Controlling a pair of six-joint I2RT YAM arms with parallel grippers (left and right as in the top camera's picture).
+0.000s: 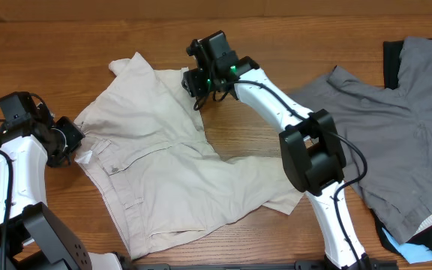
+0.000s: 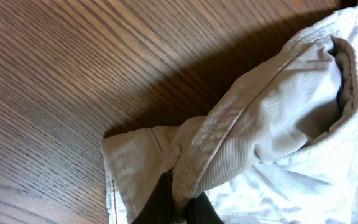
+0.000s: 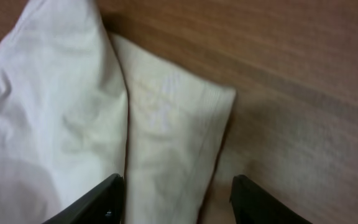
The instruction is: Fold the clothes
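The beige shorts lay rumpled and spread on the table, just beside the grey garment, on its left. The left gripper sat at the shorts' edge farthest from that garment, its fingers pinching a bunched, stitched fold, apparently to lift that side. The right gripper hung over the corner nearer the garment, fingers spread either side of a hem, likely lined up to grasp it.
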